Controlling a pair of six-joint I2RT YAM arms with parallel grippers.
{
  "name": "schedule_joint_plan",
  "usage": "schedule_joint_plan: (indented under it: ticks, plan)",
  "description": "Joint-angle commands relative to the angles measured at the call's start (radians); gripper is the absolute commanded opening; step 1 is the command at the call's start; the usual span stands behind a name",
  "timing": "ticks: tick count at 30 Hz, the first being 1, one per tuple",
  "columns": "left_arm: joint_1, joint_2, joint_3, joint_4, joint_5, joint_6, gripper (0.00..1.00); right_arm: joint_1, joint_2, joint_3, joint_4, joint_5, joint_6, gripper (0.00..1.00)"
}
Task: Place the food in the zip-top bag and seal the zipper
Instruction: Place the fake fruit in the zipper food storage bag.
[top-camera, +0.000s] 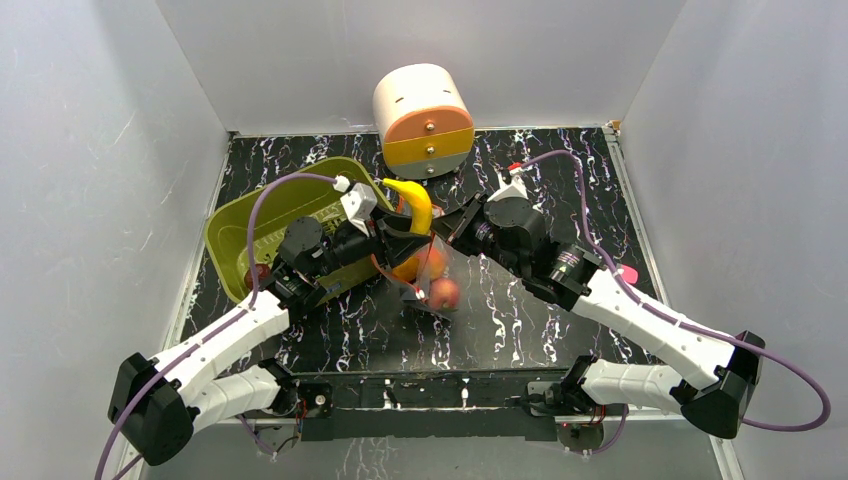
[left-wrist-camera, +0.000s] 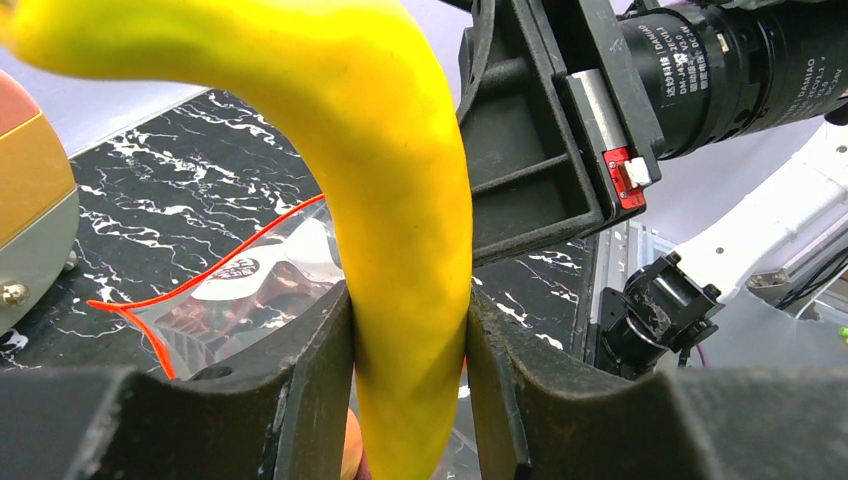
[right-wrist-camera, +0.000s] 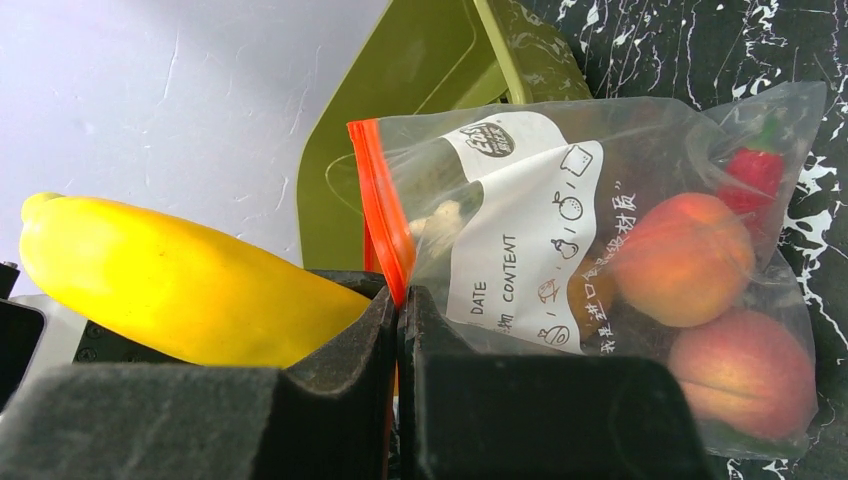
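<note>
Clear, crinkly zip-top bag (right-wrist-camera: 600, 200), pinched at its red-orange zipper (right-wrist-camera: 380, 200) between the right gripper's (right-wrist-camera: 400, 330) pressed-together fingers, risked slipping free or folding closed if the long yellow banana (left-wrist-camera: 400, 200), clamped between the left gripper's (left-wrist-camera: 410, 380) fingers just beside them, jammed crosswise at the mouth, while peaches (right-wrist-camera: 685, 260) and a red pepper bulged inside.

A black tabletop (top-camera: 520, 325) veined with white marbling fills the floor of a booth with plain grey walls (top-camera: 100, 150). On its left side, reaching toward the far left corner, lies an olive-green slotted basket (top-camera: 262, 215), set at an angle to the tabletop's edges. At the far edge, near the middle, a rounded white drawer box (top-camera: 423, 120) stands against the back wall; its front shows an orange panel above a yellow one, each with a small metal knob. By the right edge sits a small pink thing (top-camera: 628, 272), too small to identify.
</note>
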Motion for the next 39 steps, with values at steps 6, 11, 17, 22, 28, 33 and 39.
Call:
schedule_joint_plan:
  ticks: [6, 11, 17, 22, 28, 33, 39]
  plan:
    - [-0.013, -0.046, -0.017, 0.002, -0.065, 0.051, 0.38, 0.005, -0.027, 0.039, 0.096, -0.003, 0.016, 0.00]
    - [-0.012, -0.048, -0.035, -0.015, -0.078, 0.064, 0.38, 0.005, -0.027, 0.039, 0.101, 0.006, 0.017, 0.00]
    - [-0.014, -0.056, -0.040, -0.020, -0.103, 0.059, 0.36, 0.004, -0.031, 0.033, 0.102, 0.017, 0.019, 0.00]
    - [-0.016, -0.090, -0.058, -0.081, -0.148, 0.047, 0.37, 0.003, -0.047, 0.022, 0.102, 0.024, 0.018, 0.00]
    - [-0.016, -0.118, 0.014, -0.231, -0.141, 0.001, 0.58, 0.005, -0.053, 0.003, 0.107, 0.013, 0.026, 0.00]
    - [-0.016, -0.182, 0.082, -0.407, -0.165, 0.103, 0.65, 0.005, -0.059, 0.000, 0.099, 0.008, 0.025, 0.00]
    - [-0.016, -0.183, 0.217, -0.692, -0.257, 0.232, 0.62, 0.004, -0.075, -0.005, 0.084, 0.018, 0.015, 0.00]
